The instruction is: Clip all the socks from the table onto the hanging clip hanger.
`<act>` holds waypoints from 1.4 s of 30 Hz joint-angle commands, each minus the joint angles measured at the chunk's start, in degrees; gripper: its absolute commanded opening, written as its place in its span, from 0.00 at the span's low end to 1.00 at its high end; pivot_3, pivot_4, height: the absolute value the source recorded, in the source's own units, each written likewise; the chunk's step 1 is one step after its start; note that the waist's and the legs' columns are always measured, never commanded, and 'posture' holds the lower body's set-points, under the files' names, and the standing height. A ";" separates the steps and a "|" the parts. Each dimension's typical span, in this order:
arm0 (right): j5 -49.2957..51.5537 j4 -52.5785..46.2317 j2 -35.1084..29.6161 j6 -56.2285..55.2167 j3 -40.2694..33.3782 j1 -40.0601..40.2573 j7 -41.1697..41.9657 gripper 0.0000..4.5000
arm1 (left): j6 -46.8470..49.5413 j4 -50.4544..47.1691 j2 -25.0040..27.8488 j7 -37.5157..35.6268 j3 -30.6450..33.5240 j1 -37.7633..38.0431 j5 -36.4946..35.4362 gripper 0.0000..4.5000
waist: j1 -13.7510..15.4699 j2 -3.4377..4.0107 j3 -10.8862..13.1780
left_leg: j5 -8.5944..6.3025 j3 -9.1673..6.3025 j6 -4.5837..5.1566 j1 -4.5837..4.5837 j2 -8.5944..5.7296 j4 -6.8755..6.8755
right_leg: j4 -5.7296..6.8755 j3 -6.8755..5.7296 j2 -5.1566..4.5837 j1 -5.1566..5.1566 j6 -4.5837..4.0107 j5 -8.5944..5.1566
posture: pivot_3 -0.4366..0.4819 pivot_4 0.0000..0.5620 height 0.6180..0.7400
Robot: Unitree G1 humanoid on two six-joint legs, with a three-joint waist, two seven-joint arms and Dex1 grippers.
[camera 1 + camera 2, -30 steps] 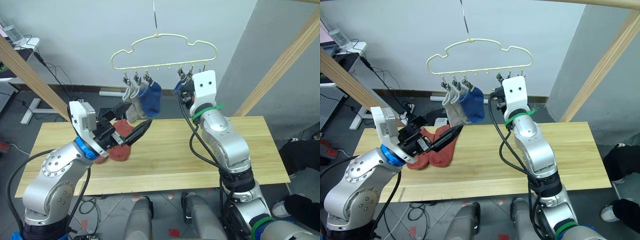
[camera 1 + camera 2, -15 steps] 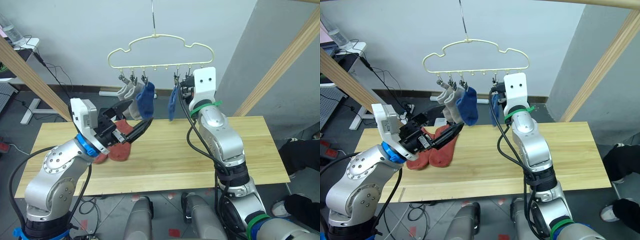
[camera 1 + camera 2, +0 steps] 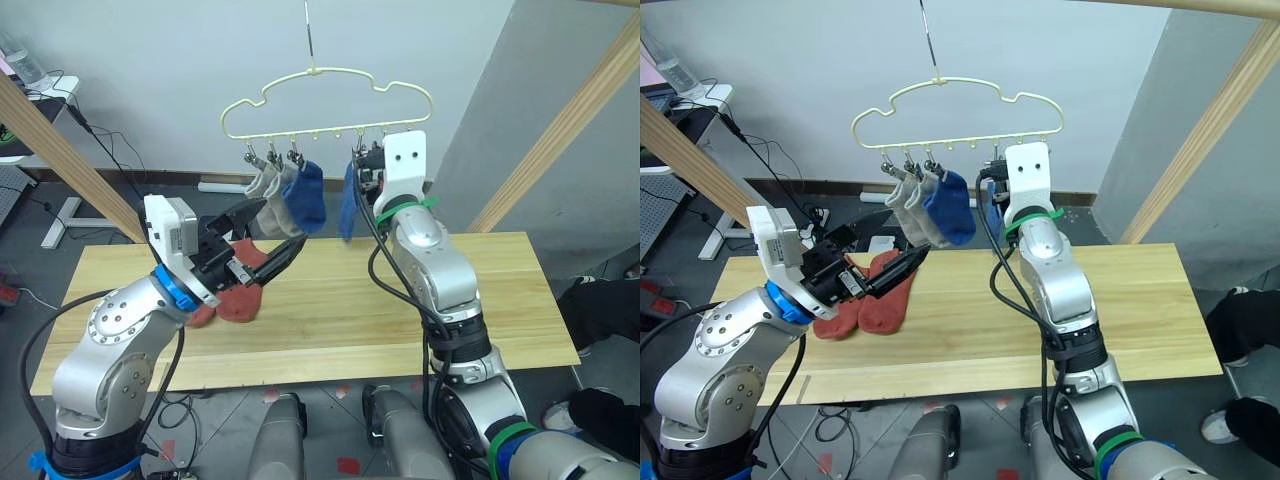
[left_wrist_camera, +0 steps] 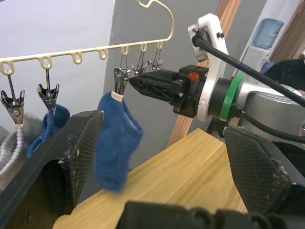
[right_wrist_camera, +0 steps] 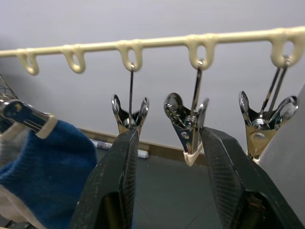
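Note:
The pale-yellow clip hanger (image 3: 325, 131) hangs over the table (image 3: 480, 300). Its left clips hold two grey socks (image 3: 265, 186) and a blue sock (image 3: 308, 195). A second blue sock (image 3: 347, 205) dangles from the fourth clip (image 4: 119, 80). Just right of that clip is my right gripper (image 3: 366, 172), open, with an empty clip (image 5: 188, 129) between its fingers (image 5: 119, 181). Two rust-red socks (image 3: 885, 300) lie on the table's left part. My left gripper (image 3: 265, 235) hovers above them, open and empty, below the clipped socks.
Slanted wooden frame poles stand at the left (image 3: 60, 150) and right (image 3: 560, 130). The hanger's metal hook (image 3: 308, 30) rises out of view. Bare tabletop stretches to the right of the red socks. Cables lie on the floor behind the table.
The second blue sock, held up at the clip a second ago, now hangs free from it. The hanger and clipped socks swung left and back. The left gripper barely moved.

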 commanded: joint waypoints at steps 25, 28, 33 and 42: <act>-1.52 2.30 0.43 -2.99 -2.12 -2.45 -1.31 0.48 | -0.70 -1.37 -0.32 0.30 -1.43 -0.33 -0.04 1.00 | 0.02 0.00 0.00 | 0.00 0.01 0.00 0.00 0.00 0.00 | 0.01 0.00 0.00 0.00 -0.01 0.00 | 0.57 0.48 1.00; -0.94 3.15 1.03 -3.12 -2.90 -3.05 -1.70 0.48 | -0.57 -1.03 -0.45 0.31 -1.74 -0.44 0.14 1.00 | 0.03 0.00 0.00 | 0.00 0.00 0.00 0.00 0.00 0.00 | 0.01 0.00 0.00 0.00 -0.01 0.00 | 0.57 0.48 1.00; -0.78 3.81 1.72 -3.87 -3.81 -4.13 -2.26 0.48 | -0.41 -0.80 -0.41 0.28 -1.81 -0.76 -0.12 1.00 | 0.02 0.00 0.00 | 0.00 0.00 0.00 0.00 0.00 0.02 | 0.03 0.00 0.00 0.00 -0.01 0.01 | 0.57 0.47 1.00; -1.16 4.75 2.14 -4.51 -4.33 -4.88 -2.58 0.48 | -0.54 -0.99 -0.76 0.58 -2.16 -0.65 0.03 1.00 | 0.02 0.00 0.00 | 0.00 0.00 0.00 0.00 -0.01 0.02 | 0.04 0.00 0.00 0.00 -0.14 0.09 | 0.57 0.46 1.00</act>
